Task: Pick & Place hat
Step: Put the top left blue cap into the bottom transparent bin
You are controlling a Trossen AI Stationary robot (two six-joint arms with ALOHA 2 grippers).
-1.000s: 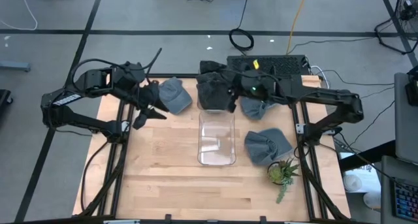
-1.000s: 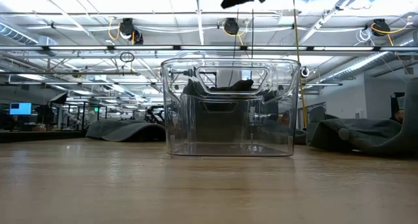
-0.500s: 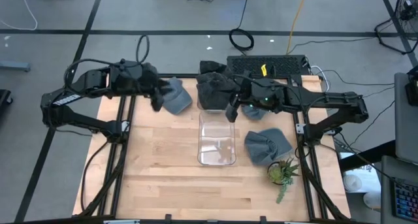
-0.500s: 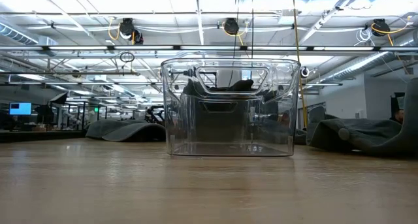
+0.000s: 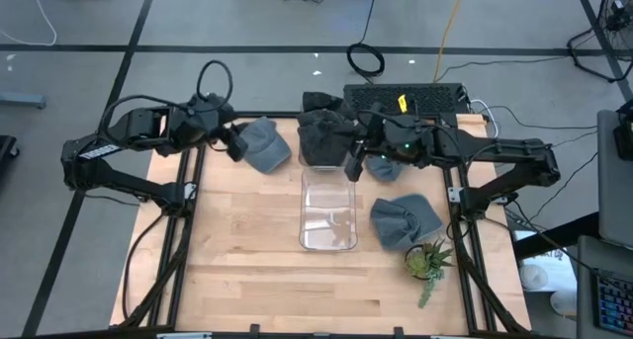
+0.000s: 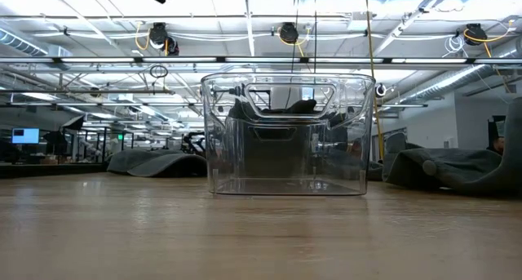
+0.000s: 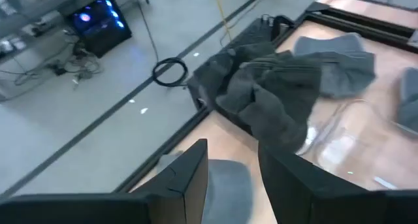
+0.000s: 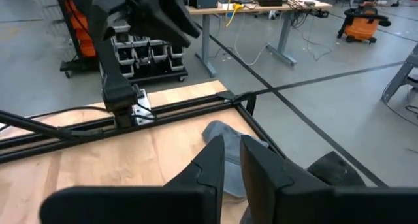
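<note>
Several hats lie on the wooden table. A blue-grey cap point(image 5: 265, 143) rests flat near the far left corner, also seen in the left wrist view point(image 7: 225, 185) and the right wrist view point(image 8: 230, 138). My left gripper point(image 5: 233, 143) point(image 7: 233, 178) hovers just left of it, open and touching nothing. Dark hats point(image 5: 326, 136) are piled at the far edge, behind the clear bin point(image 5: 328, 209) point(image 6: 287, 133). My right gripper point(image 5: 353, 167) point(image 8: 232, 160) hangs over the bin's far end, open by a narrow gap and holding nothing.
A grey hat point(image 5: 406, 220) lies right of the bin, and another point(image 5: 386, 163) lies under the right arm. A small potted plant point(image 5: 427, 260) stands near the right edge. Black frame rails run along both table sides. Bare wood spreads across the near half.
My left gripper has moved toward the far edge and turned, and it now sits beside the blue-grey cap. My right gripper has risen and is above the bin's far end. No hat has moved.
</note>
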